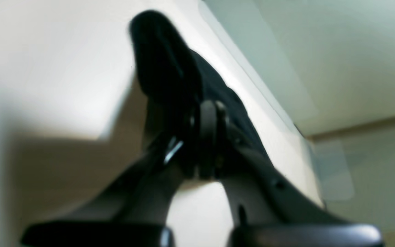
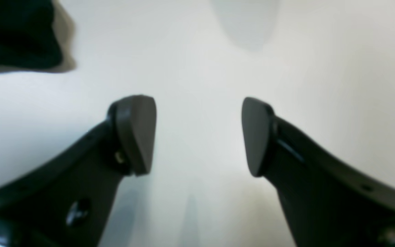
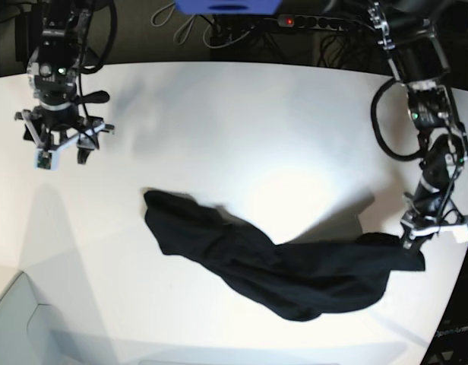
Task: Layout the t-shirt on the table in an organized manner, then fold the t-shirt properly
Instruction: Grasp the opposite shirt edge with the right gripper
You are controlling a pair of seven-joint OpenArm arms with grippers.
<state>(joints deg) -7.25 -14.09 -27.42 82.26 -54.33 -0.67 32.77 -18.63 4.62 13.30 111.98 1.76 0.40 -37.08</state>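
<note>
The black t-shirt [image 3: 279,270] lies bunched in a long, wrinkled band across the front of the white table [image 3: 241,129]. Its left end rests on the tabletop and its right end is pulled up by the table's right edge. My left gripper [image 3: 412,242] is shut on that right end. In the left wrist view the left gripper [image 1: 208,137] has cloth pinched between its tips, and the t-shirt [image 1: 163,61] trails away beyond them. My right gripper [image 3: 63,156] hovers far off at the table's left, well apart from the shirt. The right wrist view shows the right gripper [image 2: 199,137] open over bare table [image 2: 197,68], with the t-shirt [image 2: 15,34] in the top left corner.
Cables and a power strip [image 3: 317,23] run behind the table's far edge, beside a blue object [image 3: 226,6]. The curved table edge [image 3: 447,304] passes close to my left gripper. A pale grey panel [image 3: 14,319] sits at the lower left corner.
</note>
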